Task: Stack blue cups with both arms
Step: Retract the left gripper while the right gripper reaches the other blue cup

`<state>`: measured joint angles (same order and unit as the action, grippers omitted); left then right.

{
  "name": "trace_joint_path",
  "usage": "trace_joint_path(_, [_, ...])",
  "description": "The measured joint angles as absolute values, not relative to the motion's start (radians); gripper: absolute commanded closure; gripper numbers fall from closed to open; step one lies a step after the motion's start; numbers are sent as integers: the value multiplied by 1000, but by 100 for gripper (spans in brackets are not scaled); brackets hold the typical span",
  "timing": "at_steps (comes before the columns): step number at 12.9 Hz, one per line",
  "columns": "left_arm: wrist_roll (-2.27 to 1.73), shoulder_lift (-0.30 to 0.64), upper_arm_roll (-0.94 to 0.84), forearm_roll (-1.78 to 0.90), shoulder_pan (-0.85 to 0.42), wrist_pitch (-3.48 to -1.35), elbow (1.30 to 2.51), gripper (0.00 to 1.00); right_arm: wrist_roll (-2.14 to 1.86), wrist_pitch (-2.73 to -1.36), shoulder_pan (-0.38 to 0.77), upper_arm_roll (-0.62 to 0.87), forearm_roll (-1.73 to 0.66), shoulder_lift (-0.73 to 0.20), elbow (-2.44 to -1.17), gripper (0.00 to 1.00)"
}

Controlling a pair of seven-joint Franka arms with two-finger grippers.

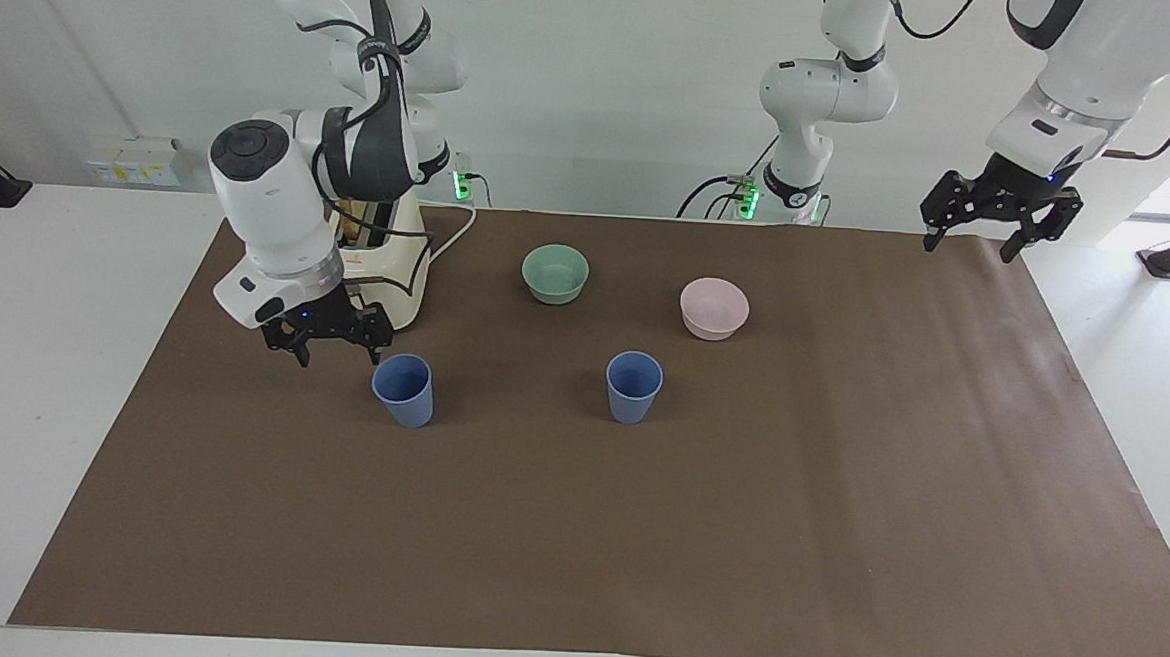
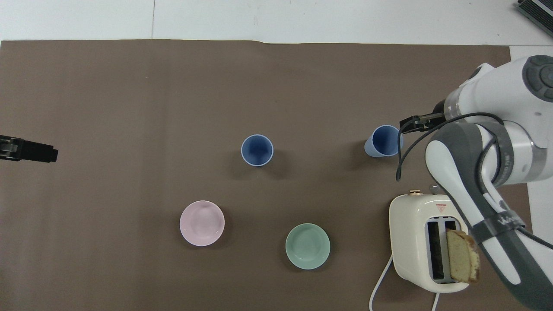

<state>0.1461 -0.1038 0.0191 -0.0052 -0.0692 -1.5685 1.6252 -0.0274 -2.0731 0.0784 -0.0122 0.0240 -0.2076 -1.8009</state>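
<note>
Cups: 2 blue ones stand upright on the brown mat, apart from each other and unstacked. Taking the toaster [image 1: 392,278] [image 2: 425,242] as the landmark, the first cup [image 1: 404,389] [image 2: 384,141] stands farther from the robots than the toaster and close to it. The second cup [image 1: 634,386] [image 2: 257,150] stands well apart from the toaster, toward the left arm's end of the table. A green bowl [image 1: 555,273] [image 2: 307,246] sits beside the toaster toward the left arm's end, and a pink bowl [image 1: 714,307] [image 2: 202,223] sits past the green one the same way. A slice of bread [image 2: 462,255] stands in 1 toaster slot.

The right gripper [image 1: 324,340] [image 2: 414,123] hangs low over the mat just beside the first cup, toward the right arm's end, its fingers spread and holding nothing. The left gripper [image 1: 999,215] [image 2: 30,150] is raised over the mat's edge at the left arm's end, well apart from the toaster, fingers spread and empty.
</note>
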Motion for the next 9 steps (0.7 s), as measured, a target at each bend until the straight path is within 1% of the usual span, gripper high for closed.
trace_joint_path(2, [146, -104, 10, -5, -70, -1534, 1587, 0, -27, -2112, 86, -12, 24, -235, -1816, 0])
trace_joint_path(5, [141, -101, 7, -6, -70, -1519, 1586, 0, -27, -2164, 86, -12, 24, -274, -1825, 0])
trace_joint_path(9, [88, -101, 4, -18, -70, -1510, 1574, 0, -27, -2179, 105, -11, 24, -303, -1836, 0])
